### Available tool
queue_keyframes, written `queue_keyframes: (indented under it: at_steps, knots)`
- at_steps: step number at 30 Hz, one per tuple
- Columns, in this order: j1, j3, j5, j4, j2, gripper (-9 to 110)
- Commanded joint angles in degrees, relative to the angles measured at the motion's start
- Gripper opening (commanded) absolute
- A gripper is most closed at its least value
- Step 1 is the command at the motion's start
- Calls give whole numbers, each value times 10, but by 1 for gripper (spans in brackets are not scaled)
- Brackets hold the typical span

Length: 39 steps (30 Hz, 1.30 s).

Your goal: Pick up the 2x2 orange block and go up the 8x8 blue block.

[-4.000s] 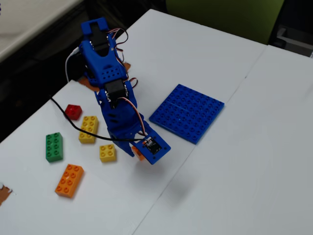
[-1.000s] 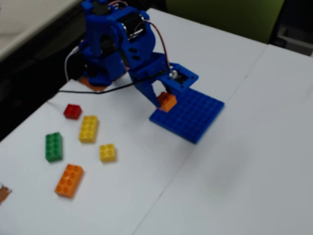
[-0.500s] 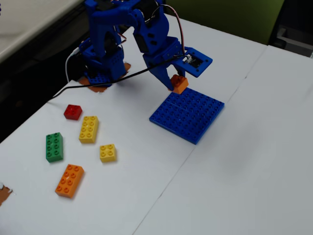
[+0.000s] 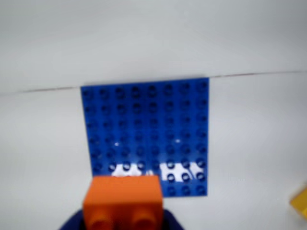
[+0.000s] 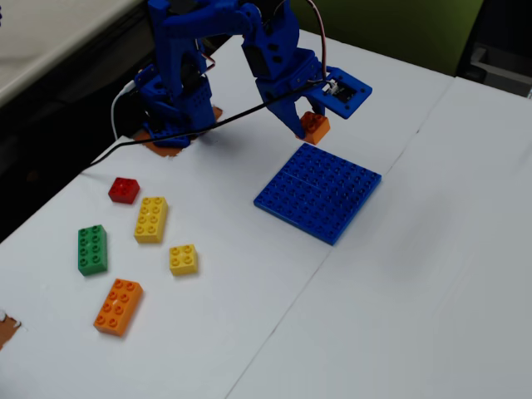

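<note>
End effector (image 5: 306, 126) gripped the small square orange plastic brick (image 5: 315, 127), held clear above the large flat blue studded baseplate (image 5: 318, 191) on the white surface (image 5: 416, 274).

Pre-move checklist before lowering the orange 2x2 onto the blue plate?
1. Grip: tool shut on the 2x2 orange block. Ok.
2. Block clear of the surface: held in the air above the 8x8 blue block. Ok.
3. Target free: no brick on the plate's studs. Ok.
4. Position over plate: the wrist view shows the block at the plate's near edge, not centered. Not ok.
5. Stud alignment with the plate: cannot tell.
6. Loose bricks: yellow square brick and the others lie well off the path. Ok.
</note>
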Motion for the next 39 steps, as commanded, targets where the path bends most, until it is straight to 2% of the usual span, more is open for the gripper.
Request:
queue_keyframes:
  at_steps: [1, 23, 39]
  knots:
    - [-4, -48, 2, 1, -11, 0]
    - [9, -74, -66, 8, -37, 0]
    - [15, -76, -65, 18, -42, 0]
